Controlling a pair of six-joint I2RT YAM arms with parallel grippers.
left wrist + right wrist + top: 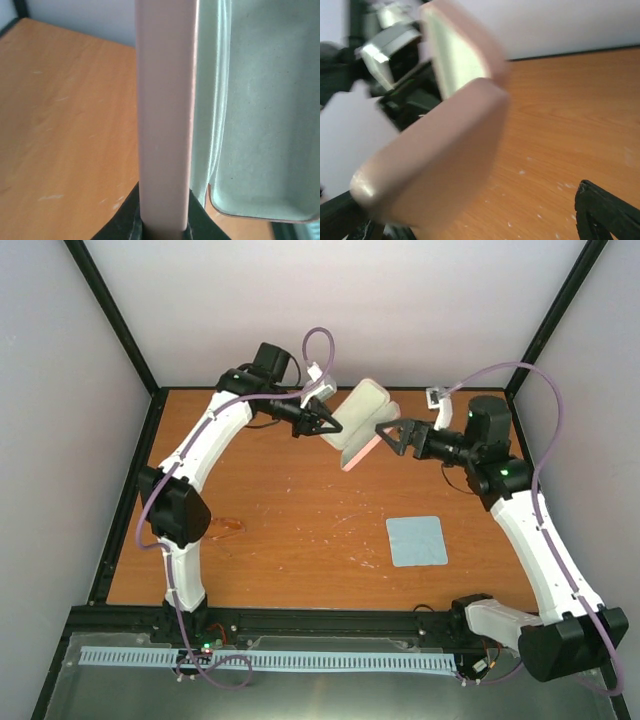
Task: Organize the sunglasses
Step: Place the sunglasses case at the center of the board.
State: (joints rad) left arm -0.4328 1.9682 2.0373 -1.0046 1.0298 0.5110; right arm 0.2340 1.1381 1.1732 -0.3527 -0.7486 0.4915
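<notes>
One pink case (362, 418), a rounded-rectangular clamshell with a smooth matte shell, hangs open in the air above the far part of the orange wood-grain worktop (300, 510). Its two halves show a pale mint, felt-like lining. The left claw (326, 423) is clamped on the edge of one half, and in the left wrist view that pink rim stands upright between the dark fingers. The right claw (390, 438) has its two black fingers spread apart at the other half. The right wrist view is blurred, so whether a finger touches the shell cannot be told. One pair of sunglasses (228, 527), small with translucent amber lenses, lies on the worktop at the left, just beside the left arm's dark elbow and well apart from the case. One light blue square cloth (417, 541) with rounded corners lies flat toward the right. Faint white scuffs mark the wood.
</notes>
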